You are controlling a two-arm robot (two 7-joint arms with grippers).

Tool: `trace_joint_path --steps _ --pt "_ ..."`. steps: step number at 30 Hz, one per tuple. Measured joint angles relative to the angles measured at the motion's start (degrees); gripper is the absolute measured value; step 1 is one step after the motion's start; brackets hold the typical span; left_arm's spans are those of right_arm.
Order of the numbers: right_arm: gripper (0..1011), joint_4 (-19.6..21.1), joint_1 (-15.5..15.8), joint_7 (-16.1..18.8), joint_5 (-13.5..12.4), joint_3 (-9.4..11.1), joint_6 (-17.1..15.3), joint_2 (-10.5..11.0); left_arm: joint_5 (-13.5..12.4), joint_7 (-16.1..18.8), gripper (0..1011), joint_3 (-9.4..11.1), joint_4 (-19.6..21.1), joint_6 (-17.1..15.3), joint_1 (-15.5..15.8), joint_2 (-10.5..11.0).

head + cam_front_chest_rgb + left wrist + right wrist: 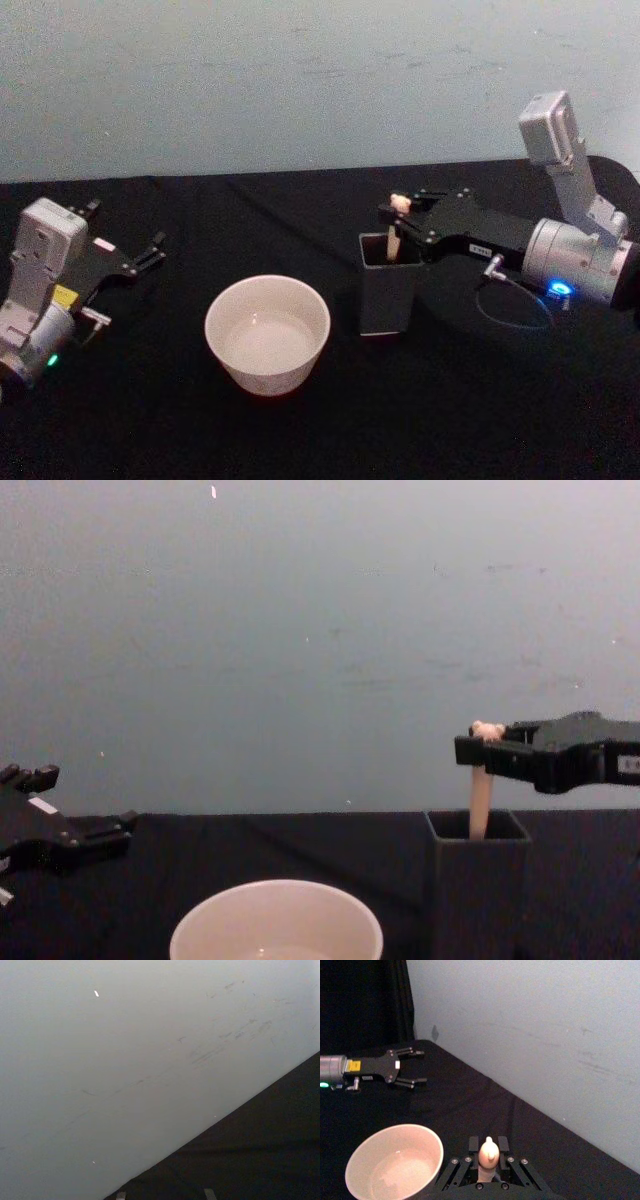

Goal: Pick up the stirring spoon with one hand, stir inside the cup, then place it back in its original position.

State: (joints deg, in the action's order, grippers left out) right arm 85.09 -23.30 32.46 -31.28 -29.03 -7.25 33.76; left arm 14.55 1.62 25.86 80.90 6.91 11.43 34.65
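Observation:
The stirring spoon point(394, 238) stands upright in the dark grey square holder point(388, 290), its beige handle and bear head sticking out above the rim. My right gripper point(398, 215) reaches in from the right and is shut on the handle just under the bear head point(488, 1151). From the side, the spoon point(479, 800) rises out of the holder point(477, 880) into the gripper point(480, 748). The cream cup point(267, 335) sits left of the holder with a little clear liquid in it. My left gripper point(150, 255) rests open at the far left, well away from the cup.
A black cloth point(480, 420) covers the table, and a pale wall point(300, 80) runs along its far edge. The cup and holder stand a few centimetres apart. Open cloth lies in front of both and between the cup and the left arm.

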Motion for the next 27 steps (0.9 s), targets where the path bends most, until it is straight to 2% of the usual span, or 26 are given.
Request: trace_joint_path --steps 10,27 --pt "216 -1.78 -0.55 0.30 1.88 -0.88 -0.79 -1.10 0.00 0.00 1001 0.00 0.00 0.00 0.00 0.00" --pt "216 -2.37 -0.35 0.48 3.33 -0.72 -1.54 -1.56 0.00 0.00 1001 0.00 0.00 0.00 0.00 0.00"
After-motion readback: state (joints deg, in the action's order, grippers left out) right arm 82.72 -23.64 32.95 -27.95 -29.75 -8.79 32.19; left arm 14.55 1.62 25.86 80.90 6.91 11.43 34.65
